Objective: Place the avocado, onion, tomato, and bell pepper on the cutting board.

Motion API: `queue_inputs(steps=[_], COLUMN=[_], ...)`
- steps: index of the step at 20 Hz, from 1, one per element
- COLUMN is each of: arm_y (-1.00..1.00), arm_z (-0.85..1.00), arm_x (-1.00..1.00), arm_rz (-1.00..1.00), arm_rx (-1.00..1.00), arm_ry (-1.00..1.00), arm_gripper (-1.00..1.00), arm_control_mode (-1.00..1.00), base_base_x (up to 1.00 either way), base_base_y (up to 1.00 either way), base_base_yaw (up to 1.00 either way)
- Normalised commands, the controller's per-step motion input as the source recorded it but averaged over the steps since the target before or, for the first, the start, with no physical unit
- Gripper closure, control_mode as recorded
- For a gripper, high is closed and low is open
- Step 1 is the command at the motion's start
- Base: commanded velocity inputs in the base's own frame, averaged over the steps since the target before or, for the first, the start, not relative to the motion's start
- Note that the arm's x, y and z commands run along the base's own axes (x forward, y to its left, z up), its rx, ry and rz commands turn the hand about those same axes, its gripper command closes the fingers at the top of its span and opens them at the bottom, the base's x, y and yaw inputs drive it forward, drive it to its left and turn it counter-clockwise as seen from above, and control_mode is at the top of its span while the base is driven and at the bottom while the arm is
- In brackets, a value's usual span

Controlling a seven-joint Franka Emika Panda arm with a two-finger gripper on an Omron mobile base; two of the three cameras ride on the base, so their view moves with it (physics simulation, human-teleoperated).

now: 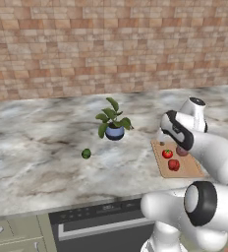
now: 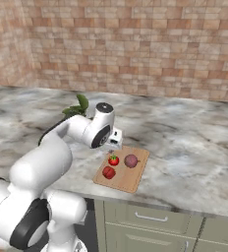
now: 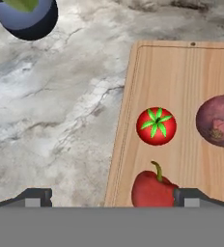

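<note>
Three foods are lying under the released claw (image 3: 111, 197) on the tan wooden cutting board (image 3: 201, 67); the small dark-green avocado (image 1: 86, 153) is waiting far off on the marble tabletop (image 1: 37, 147).

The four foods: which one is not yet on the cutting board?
The avocado. It lies alone on the marble counter, left of the potted plant, while the tomato, onion and bell pepper rest on the cutting board.
</note>
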Motion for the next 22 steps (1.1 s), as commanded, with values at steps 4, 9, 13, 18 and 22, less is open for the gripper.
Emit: queue_inputs(steps=[4, 9, 13, 18, 22], arm_y=[0.75, 0.83, 0.96, 1.00, 0.91], arm_z=[0.29, 0.05, -0.02, -0.05, 0.00], arm_x=[-0.03, -0.04, -0.13, -0.03, 0.00], arm_rz=[0.11, 0.12, 0.10, 0.06, 0.09], arm_rx=[-0.01, -0.06, -0.12, -0.09, -0.03], arm_ry=[0.00, 0.00, 0.00, 0.00, 0.03], arm_gripper=[-1.00, -1.00, -1.00, -1.00, -1.00], arm_control_mode=[-1.00, -1.00, -1.00, -1.00, -1.00], base_base_x=[0.00, 0.00, 0.00, 0.00, 0.00], base_base_y=[0.00, 0.00, 0.00, 0.00, 0.00], base_base_yaw=[0.00, 0.00, 0.00, 0.00, 0.00])
